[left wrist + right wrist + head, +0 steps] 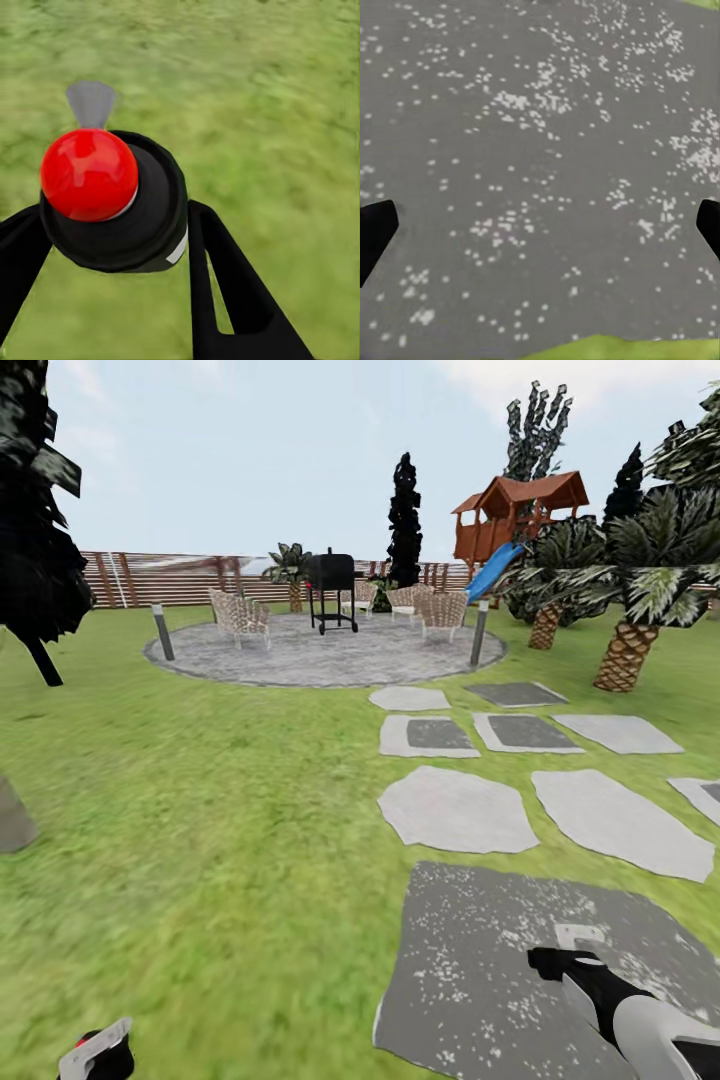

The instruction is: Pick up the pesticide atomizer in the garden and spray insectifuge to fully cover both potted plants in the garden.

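Your left gripper [112, 225] pinches the pesticide atomizer [112, 199] by its black neck over the lawn [200, 810]; it looks rigid, light, top-heavy. Right gripper [540, 225] hangs spread above a speckled paving slab [540, 112]

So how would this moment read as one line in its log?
left gripper: shut on atomizer | right gripper: open, over paving slab | potted plants: unseen

The garden [200, 780] holds one black grill [332, 590], four wicker chairs [238, 616], two bollard lamps [162, 631], one playhouse [515, 510] and one atomizer [112, 199].
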{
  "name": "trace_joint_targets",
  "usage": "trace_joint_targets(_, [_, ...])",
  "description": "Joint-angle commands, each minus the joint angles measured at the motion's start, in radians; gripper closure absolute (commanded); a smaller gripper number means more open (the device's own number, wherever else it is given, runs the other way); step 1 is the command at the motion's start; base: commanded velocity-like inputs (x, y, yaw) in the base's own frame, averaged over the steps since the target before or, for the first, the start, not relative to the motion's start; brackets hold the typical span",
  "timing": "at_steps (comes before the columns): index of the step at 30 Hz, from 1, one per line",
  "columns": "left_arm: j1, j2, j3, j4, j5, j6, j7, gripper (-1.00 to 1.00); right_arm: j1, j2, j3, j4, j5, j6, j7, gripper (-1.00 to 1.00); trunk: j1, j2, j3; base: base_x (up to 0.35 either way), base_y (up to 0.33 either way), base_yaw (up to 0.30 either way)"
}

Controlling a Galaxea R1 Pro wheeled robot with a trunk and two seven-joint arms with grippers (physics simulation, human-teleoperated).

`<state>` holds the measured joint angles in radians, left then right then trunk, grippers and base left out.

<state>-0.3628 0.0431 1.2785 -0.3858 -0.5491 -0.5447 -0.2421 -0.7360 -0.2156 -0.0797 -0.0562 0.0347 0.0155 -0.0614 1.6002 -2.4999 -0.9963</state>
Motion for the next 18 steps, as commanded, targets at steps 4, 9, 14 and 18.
trace_joint_targets(4, [-0.002, 0.000, 0.009, 0.001, -0.003, -0.003, -0.008, 1.00, 0.000, 0.000, -0.008, -0.001, 0.004, 0.001, -0.001, -1.00, 0.000, 0.000, -0.001, 0.270, 0.243, 0.246])
trace_joint_targets(9, [-0.002, 0.000, 0.009, 0.001, -0.003, -0.003, -0.008, 1.00, 0.000, 0.000, -0.008, -0.001, 0.004, 0.001, -0.001, -1.00, 0.000, 0.000, -0.001, 0.270, 0.243, 0.246])
trace_joint_targets(14, [-0.001, 0.000, 0.009, 0.002, -0.003, -0.003, -0.008, 1.00, 0.000, 0.000, -0.008, -0.001, 0.004, 0.002, -0.001, -1.00, 0.000, 0.000, -0.001, 0.271, 0.243, 0.246])
trace_joint_targets(18, [-0.001, 0.000, 0.009, 0.002, -0.003, -0.003, -0.008, 1.00, 0.000, 0.000, -0.008, -0.001, 0.004, 0.002, -0.001, -1.00, 0.000, 0.000, -0.001, 0.271, 0.243, 0.246])
